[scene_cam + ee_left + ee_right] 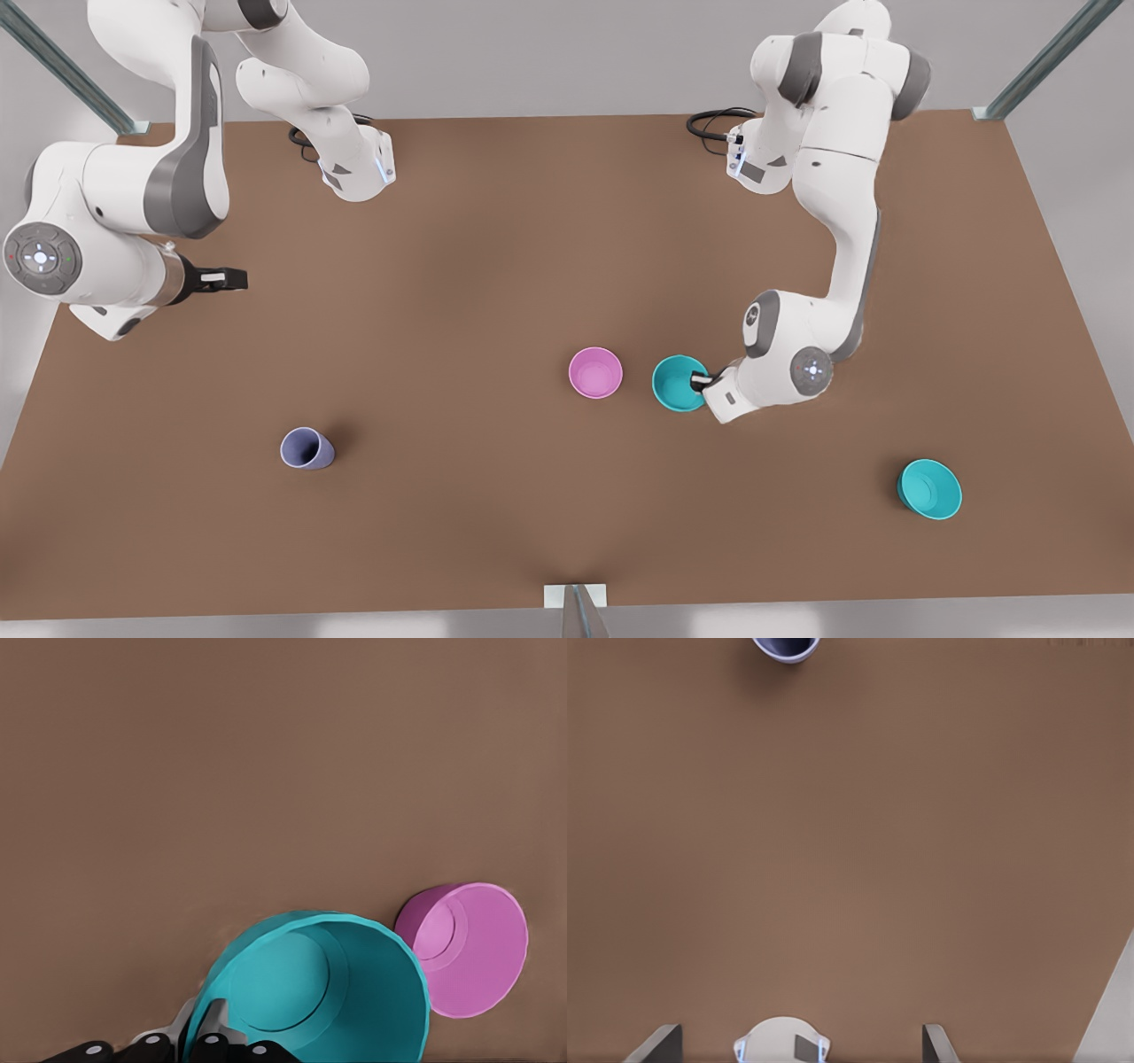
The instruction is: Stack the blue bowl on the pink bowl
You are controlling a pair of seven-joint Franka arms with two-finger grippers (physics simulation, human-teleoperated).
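The blue bowl [679,383] sits right of centre in the front view, its mouth tipped toward the camera, just beside the pink bowl [595,372] with a narrow gap of table between them. In the left wrist view the blue bowl [330,988] appears tilted, its rim caught between the fingers [211,1038] of the left gripper [699,382], one finger inside the wall and one outside; the jaws are closed on that rim. Whether the bowl is fully clear of the brown table [496,230] cannot be told, though its tilt suggests it hangs from the grip rather than resting flat. The pink bowl [468,946] stands upright and unobstructed, mouth open. Judgement: the grasp is made and the transfer is in hand; stacking is not yet done. The next move calls for raising the blue bowl above the pink rim, carrying it sideways until centred over the pink mouth, levelling it, lowering it in and only then releasing. The rim hold is off-centre, so the bowl may swing or slip. The right gripper [232,279] waits at the front view's left, well apart from both bowls; its fingers [935,1041] stand apart over bare table. A lavender cup [306,448] and a second teal bowl [929,488] stand well apart and take no part.
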